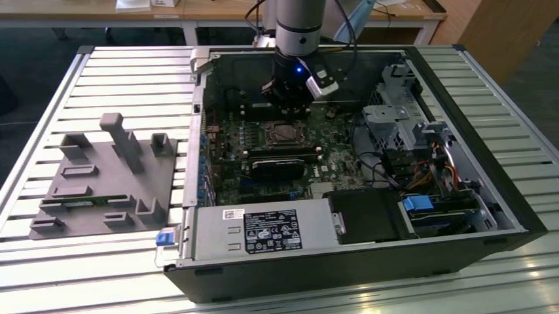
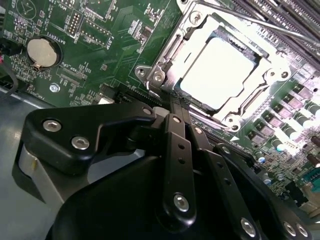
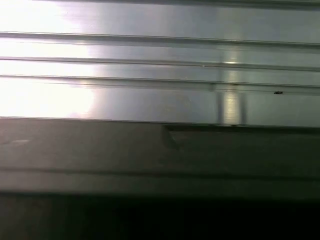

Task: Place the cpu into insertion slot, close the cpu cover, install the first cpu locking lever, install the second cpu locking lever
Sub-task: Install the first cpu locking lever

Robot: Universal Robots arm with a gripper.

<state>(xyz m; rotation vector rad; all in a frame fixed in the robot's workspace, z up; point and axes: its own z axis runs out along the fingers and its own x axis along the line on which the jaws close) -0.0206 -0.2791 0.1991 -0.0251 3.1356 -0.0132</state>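
Hovering beside the insertion slot, the gripper is pinched together; cpu seated.

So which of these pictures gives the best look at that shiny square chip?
The second wrist view: the cpu sits close and bright in its socket, with the cpu cover framing it. In the exterior view it is only a small square on the board below the claw. The first wrist view faces metal slats.

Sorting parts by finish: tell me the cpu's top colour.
Pale silver-grey, glaring near white; the cpu shows best in the second wrist view.

Slatted metal table carries computer case, grey fixture.
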